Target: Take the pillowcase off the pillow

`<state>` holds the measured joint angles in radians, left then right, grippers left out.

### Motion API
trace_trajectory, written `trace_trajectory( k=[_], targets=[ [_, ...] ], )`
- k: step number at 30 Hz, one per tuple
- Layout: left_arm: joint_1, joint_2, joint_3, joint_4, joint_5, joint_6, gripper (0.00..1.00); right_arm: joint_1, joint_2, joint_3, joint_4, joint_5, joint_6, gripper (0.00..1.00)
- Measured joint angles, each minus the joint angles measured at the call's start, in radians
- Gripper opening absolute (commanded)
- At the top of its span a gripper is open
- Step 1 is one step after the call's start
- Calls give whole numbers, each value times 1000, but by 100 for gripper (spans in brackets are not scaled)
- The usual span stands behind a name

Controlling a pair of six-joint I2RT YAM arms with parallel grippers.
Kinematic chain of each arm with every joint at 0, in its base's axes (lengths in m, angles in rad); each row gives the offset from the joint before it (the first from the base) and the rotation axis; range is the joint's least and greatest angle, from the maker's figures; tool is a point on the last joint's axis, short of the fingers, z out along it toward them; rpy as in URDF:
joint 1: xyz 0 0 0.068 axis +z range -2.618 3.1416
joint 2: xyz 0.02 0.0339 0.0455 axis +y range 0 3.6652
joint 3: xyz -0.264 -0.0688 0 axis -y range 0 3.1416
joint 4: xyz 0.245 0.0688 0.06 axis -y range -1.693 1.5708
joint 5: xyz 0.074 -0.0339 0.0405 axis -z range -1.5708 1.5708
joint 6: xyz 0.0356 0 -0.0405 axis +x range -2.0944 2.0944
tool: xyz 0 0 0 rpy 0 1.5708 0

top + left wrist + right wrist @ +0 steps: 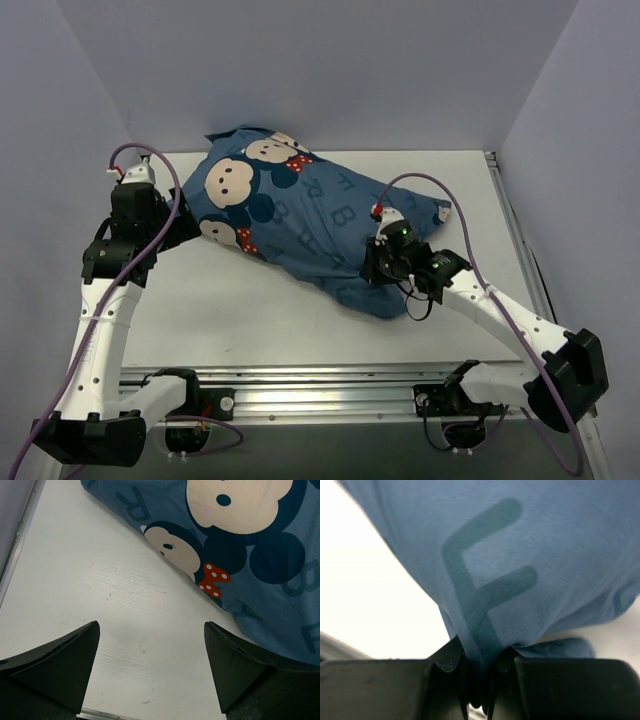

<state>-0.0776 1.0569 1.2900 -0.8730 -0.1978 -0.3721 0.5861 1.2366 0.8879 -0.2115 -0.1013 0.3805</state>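
Plump dark-blue fabric pillowcase [320,215] lying slantwise on the white tabletop [260,320]

The soft cloth is printed with darker blue letters and cartoon mouse faces that have cream cheeks, black ears and red polka-dot bows. The faces are grouped at its upper-left end. Full and lightly creased, it runs from the upper centre of the top view down toward the lower right, where it narrows to a rounded corner. A fold just below a printed letter F is pinched between the closed fingers of the right gripper [479,670]. The pillow inside is hidden by the fabric.
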Motion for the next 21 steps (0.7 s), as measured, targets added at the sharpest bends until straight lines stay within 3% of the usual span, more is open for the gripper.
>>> trace_trajectory(
  k=[2, 3, 6, 9, 16, 21],
  targets=[
    [0, 15, 0, 17, 2, -11, 94, 50, -48, 0, -43, 15, 33, 30],
    [0, 23, 0, 24, 2, -16, 94, 76, -69, 5, -72, 24, 45, 52],
    [0, 48, 0, 37, 2, -32, 94, 124, -104, 58, -193, 67, 58, 85],
    [0, 64, 0, 51, 2, -49, 94, 150, -94, 180, -277, 132, 38, 100],
    [0, 75, -29, 78, 0, -95, 94, 254, 79, 526, -318, 304, -114, 100],
    [21, 91, -89, 75, -5, -109, 94, 377, 314, 624, -267, 426, -285, 100]
  ],
)
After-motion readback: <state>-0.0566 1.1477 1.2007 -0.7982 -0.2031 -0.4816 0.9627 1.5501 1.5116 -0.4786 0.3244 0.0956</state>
